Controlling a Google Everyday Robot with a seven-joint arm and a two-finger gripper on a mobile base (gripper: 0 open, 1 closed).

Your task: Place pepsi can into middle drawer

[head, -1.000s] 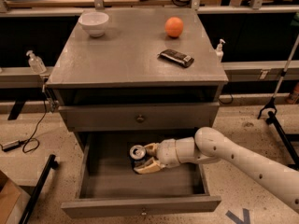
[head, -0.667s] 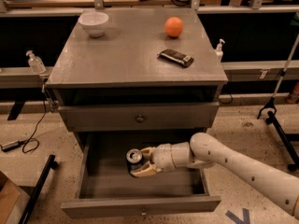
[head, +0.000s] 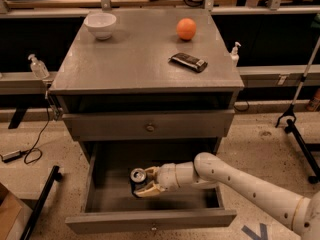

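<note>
The middle drawer (head: 150, 220) of the grey cabinet stands pulled open, its flat front towards me. My gripper (head: 145, 182) reaches in from the right, low inside the drawer, left of its middle. It is shut on the pepsi can (head: 136, 179), a small dark can with a silver top, held upright just above or on the drawer floor; I cannot tell which. One pale finger (head: 150, 188) lies across the can's front and another sits behind it. My white arm (head: 235, 180) crosses the drawer's right side.
The uppermost drawer front (head: 150, 127) is closed. On the cabinet top are a white bowl (head: 100, 24), an orange ball (head: 186, 28) and a dark packet (head: 188, 62). A sanitizer bottle (head: 38, 66) stands at the left and a black stand leg (head: 300, 134) at the right.
My gripper has moved a little to the left and lower inside the open drawer, carrying the can with it. Nothing else has moved.
</note>
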